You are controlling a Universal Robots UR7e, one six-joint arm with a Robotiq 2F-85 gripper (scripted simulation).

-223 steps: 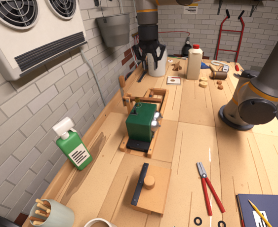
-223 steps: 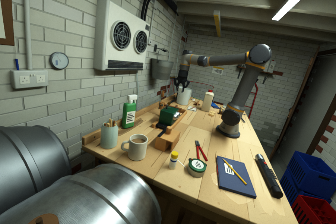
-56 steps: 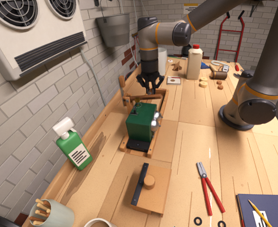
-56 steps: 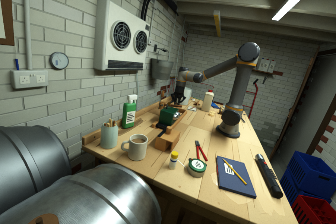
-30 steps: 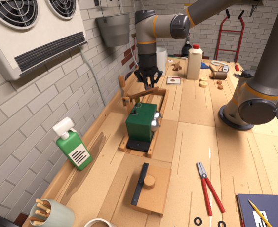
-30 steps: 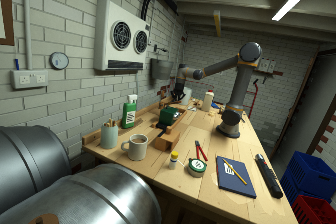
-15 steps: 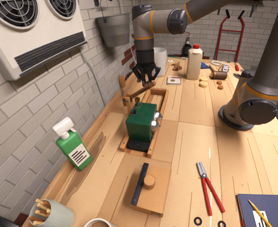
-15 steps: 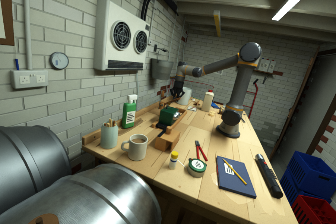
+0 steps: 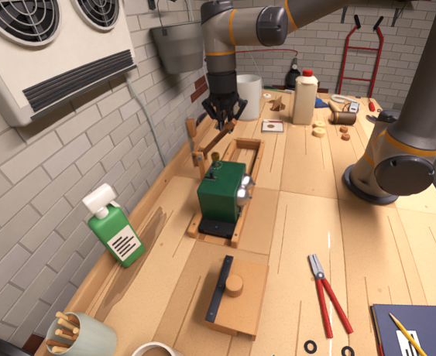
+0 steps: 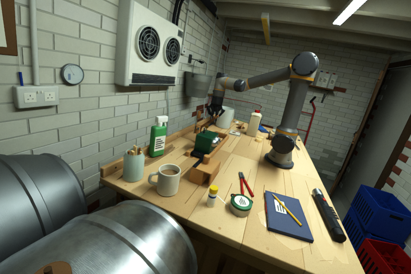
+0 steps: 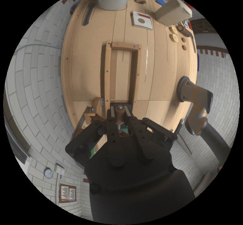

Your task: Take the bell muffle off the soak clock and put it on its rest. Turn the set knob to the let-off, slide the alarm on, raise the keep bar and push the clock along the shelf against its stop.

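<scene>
The wooden keep bar (image 9: 215,141) slants upward from its hinge post (image 9: 199,158) beside the shelf, its free end (image 11: 119,113) caught in the fingers. Below it the green soak clock (image 9: 220,190) stands at the near end of the railed wooden shelf (image 9: 235,182), with two silver bells (image 9: 244,189) on its right side and a small knob (image 9: 214,156) on top. The round wooden muffle (image 9: 234,285) sits on a block (image 9: 237,296) in front of the shelf. My gripper (image 9: 224,123) is above the far half of the shelf, closed on the free end of the keep bar.
Behind the shelf stand a white tub (image 9: 249,96) and a cream bottle (image 9: 304,99). A brick wall runs along the left, with a green spray bottle (image 9: 113,227) standing near it. Red pliers (image 9: 325,292) and a blue notebook (image 9: 415,329) lie near the front.
</scene>
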